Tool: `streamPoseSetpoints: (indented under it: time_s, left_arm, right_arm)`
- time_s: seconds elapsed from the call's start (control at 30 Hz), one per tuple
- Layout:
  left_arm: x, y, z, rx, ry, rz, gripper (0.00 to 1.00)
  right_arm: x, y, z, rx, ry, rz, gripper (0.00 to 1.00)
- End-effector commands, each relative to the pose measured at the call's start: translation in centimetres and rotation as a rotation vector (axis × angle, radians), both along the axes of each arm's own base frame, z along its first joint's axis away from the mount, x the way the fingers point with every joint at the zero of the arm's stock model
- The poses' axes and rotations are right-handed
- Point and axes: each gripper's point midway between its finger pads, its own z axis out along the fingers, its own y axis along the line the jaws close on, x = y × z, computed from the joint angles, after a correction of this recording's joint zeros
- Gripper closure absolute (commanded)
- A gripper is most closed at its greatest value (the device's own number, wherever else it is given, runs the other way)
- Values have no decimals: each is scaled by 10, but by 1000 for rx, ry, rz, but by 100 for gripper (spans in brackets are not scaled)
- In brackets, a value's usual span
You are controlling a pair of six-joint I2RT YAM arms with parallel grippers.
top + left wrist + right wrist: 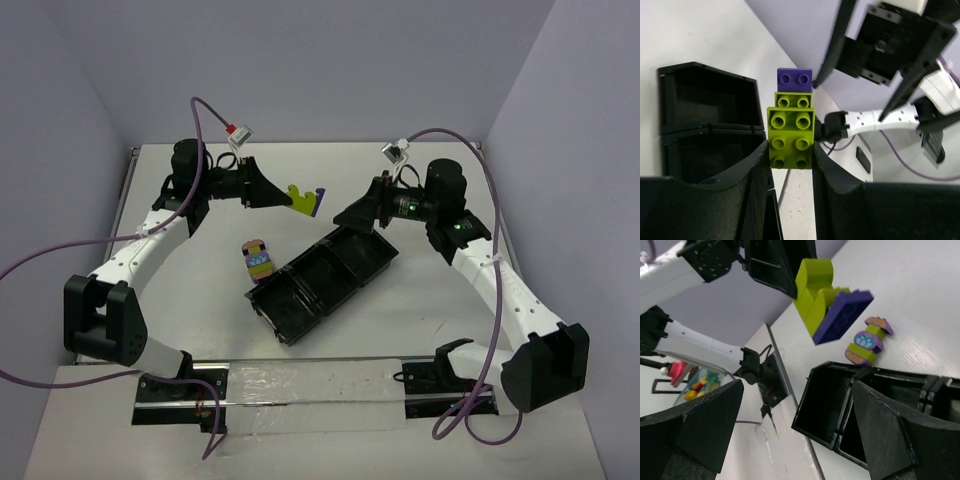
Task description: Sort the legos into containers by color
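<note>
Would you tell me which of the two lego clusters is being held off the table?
The yellow-green and purple stack, clamped in the left gripper above the table; the striped block lies on the table beside the tray.

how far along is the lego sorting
Nothing sorted yet: the compartments of the black tray look empty. In hand: the left end effector holds a joined yellow-green and purple brick stack aloft; the right end effector is open beside it. Left: splitting that stack, plus the multicoloured block on the table.
</note>
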Motion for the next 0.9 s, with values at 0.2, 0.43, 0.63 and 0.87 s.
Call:
streamPoseSetpoints:
  time_s: [0.2, 0.43, 0.63, 0.87]
  left_arm:
    - [-34, 3, 59, -118, -178, -129, 100]
    - [-36, 3, 60, -121, -178, -134, 100]
    - [-37, 2, 62, -129, -179, -138, 100]
    - [-40, 2, 61, -129, -180, -142, 100]
  right_arm:
    - [16, 21, 27, 140, -21, 76, 7]
    - [17, 43, 34, 152, -32, 138, 13]
    - [19, 47, 38, 178, -30, 154, 27]
    - [17, 53, 37, 196, -14, 196, 35]
